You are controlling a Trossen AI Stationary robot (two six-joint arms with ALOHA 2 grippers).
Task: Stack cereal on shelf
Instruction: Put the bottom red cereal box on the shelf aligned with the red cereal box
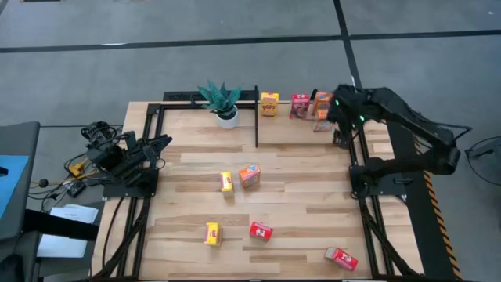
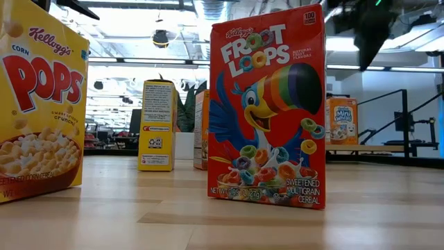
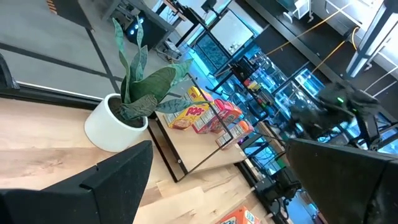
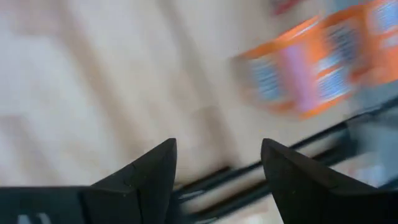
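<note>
Three cereal boxes stand on the shelf at the far side: a yellow one, a red one and an orange one. Another orange box lies near the shelf's right rail. More boxes stand or lie on the table: yellow, orange, yellow, red, red. My right gripper hovers open and empty above the shelf's right end. My left gripper waits open at the table's left side.
A potted green plant stands at the shelf's left end, beside a black post. In the low view a Froot Loops box and a Corn Pops box stand close to the camera. Cables lie off the table's left.
</note>
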